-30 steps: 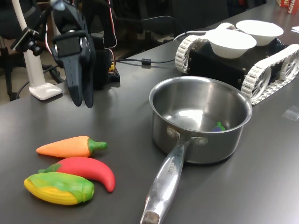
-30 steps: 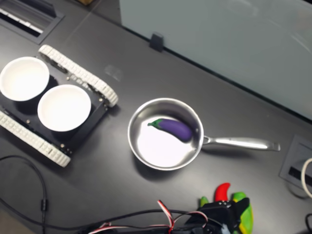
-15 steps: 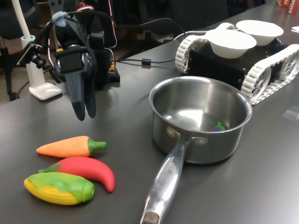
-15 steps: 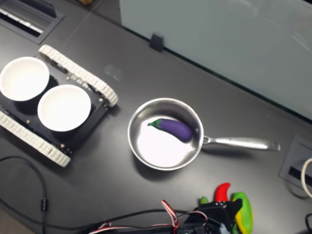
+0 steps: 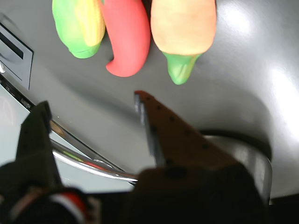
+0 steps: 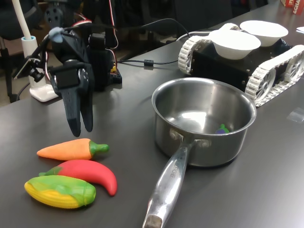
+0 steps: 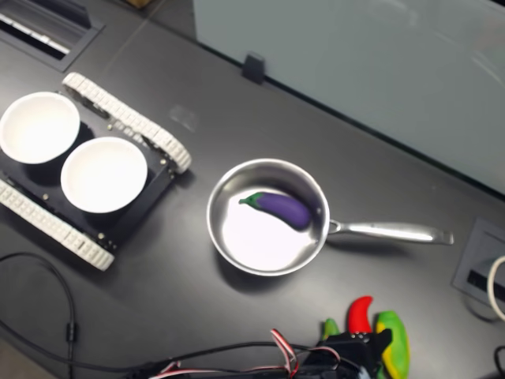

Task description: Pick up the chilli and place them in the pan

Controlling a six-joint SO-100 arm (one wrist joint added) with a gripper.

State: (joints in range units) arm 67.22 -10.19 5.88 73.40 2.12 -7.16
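Chilli-fetching has not reached contact yet, and what has changed over the last second is the arm's position: in the first exterior view the gripper (image 6: 80,124) has swung toward that view's left and dropped from well above the table to just over the row of toy vegetables. Starting with the largest thing, the black table (image 6: 266,190) carries a tracked robot base (image 6: 240,59) with two white bowls (image 6: 235,43) on top, and in front of it the stainless-steel pan (image 6: 203,124), handle pointing toward the camera; a purple toy aubergine (image 7: 280,208) already lies inside it in the second exterior view. Next come the three toys lying side by side, the orange carrot (image 6: 71,149), the red chilli (image 6: 91,173) and the corn cob (image 6: 59,191), with the chilli in the middle, touching or nearly touching the corn and well apart from the pan. In the wrist view the jaws stand apart with nothing between them, and the chilli's tip (image 5: 126,39) sits just ahead of the gap. As the tips hang nearer the carrot, the descent probably needs a small shift toward the chilli before closing, or the carrot may get nudged.
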